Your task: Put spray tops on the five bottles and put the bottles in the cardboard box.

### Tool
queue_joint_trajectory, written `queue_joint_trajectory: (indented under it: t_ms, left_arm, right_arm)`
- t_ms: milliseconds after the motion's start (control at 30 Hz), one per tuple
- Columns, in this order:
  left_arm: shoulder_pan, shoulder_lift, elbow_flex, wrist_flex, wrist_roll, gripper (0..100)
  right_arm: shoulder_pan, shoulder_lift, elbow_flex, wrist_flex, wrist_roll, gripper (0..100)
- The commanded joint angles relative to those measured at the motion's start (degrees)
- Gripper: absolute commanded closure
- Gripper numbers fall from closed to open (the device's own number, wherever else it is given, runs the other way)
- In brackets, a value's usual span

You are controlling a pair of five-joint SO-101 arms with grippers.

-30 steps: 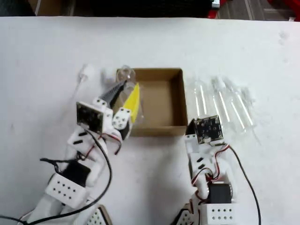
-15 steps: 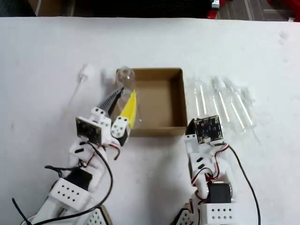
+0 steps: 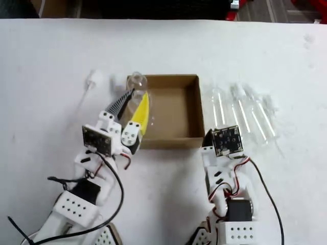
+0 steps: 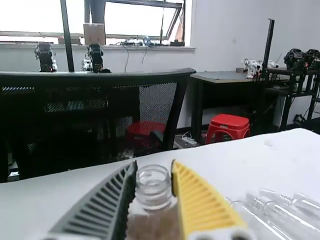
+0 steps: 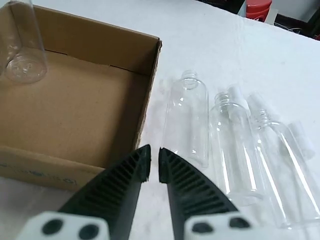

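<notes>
your left gripper has its fingers open around an uncapped clear bottle at the cardboard box's far left corner. your right gripper sits by the box's near right corner, fingers nearly together, empty. three bottles lie beside the box.

Table is lit bright & even from overhead; the white top is nearly washed out all round the cardboard box. Only faint, soft shadows are cast by the arms on the near side of the box. Glare is seen as thin white streaks on the clear bottles beside the box. In the left wrist view, daylight is let in thru windows far beyond the box, blown out white; a chair is left dark against them.
</notes>
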Motion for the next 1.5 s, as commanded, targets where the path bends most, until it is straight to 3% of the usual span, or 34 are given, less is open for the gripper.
queue_joint_trajectory:
  t_ms: [0, 400, 667, 867, 1367, 1467]
  left_arm:
    - [0.0, -0.7, -0.8, -0.2, 0.7, 98]
    - [0.0, 1.1, 0.9, -4.8, 0.6, 98]
    - [0.5, 17.6, -1.1, -16.6, 0.5, 98]
    - [1.0, 18.8, 5.0, -22.4, -4.2, 98]
    - [1.0, 18.8, 8.1, -19.7, -4.1, 98]
    - [0.9, 18.8, 8.1, -19.6, -4.1, 94]
  right_arm:
    - [0.5, -0.1, 0.5, 0.0, 0.7, 97.7]
    - [0.5, -0.1, 0.5, 0.0, 0.7, 97.7]
    - [0.5, -0.1, 0.5, 0.0, 0.7, 97.7]
    - [0.5, -0.1, 0.5, 0.0, 0.7, 97.7]
    - [0.5, -0.1, 0.5, 0.0, 0.7, 97.7]
    - [0.5, -0.1, 0.5, 0.0, 0.7, 97.7]
